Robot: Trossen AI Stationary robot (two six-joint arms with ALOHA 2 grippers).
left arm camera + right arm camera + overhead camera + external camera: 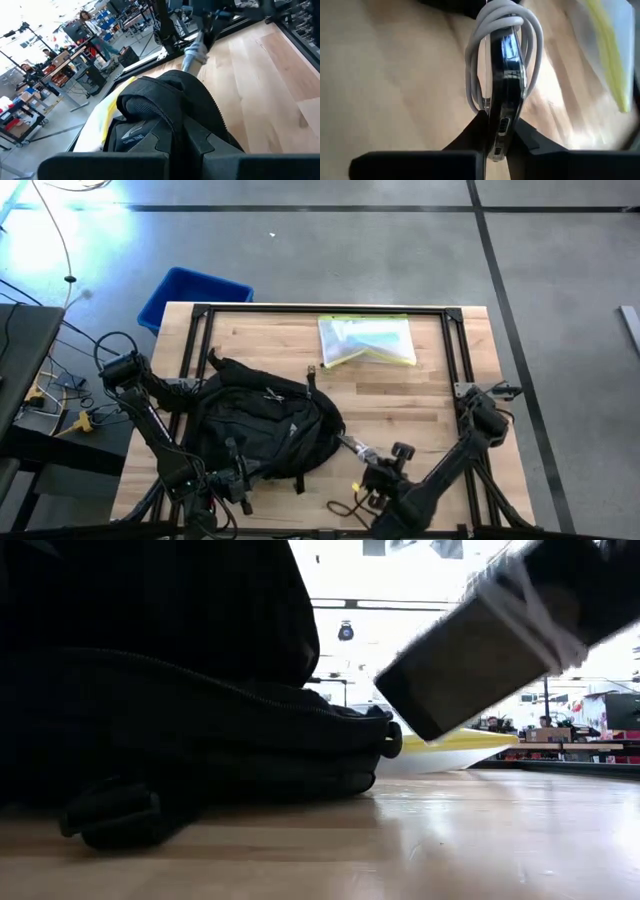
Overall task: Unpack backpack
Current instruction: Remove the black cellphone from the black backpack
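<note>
The black backpack (265, 420) lies on its side on the table's left half, and it fills the left of the low view (180, 710). My left gripper (232, 478) is at its near edge, shut on black fabric (187, 150). My right gripper (375, 472) is just right of the backpack and near the table's near edge. It is shut on a slim black device (506, 75) wound with a white cable (532, 60). The low view shows the device (480, 630) tilted above the table. My left gripper pinches a raised ridge of the backpack's fabric (192, 127) at the bag's near edge. The fingers come in nearly level, and the bag rests on the table. Whether it holds one layer or several is hidden. My right gripper pinches the black device at its port end (501, 131), with one finger (472, 137) on each flat face. The device is lifted clear of the table. It sticks out past the fingertips toward the backpack, with the cable loops wound around its free half.
A clear pouch with a yellow edge (367, 340) lies flat near the table's far edge. A blue bin (190, 295) stands off the table's far left corner. Bare wood (420, 410) lies between the pouch and my right arm. A small yellow item and a dark cord (352, 495) are part of my right arm.
</note>
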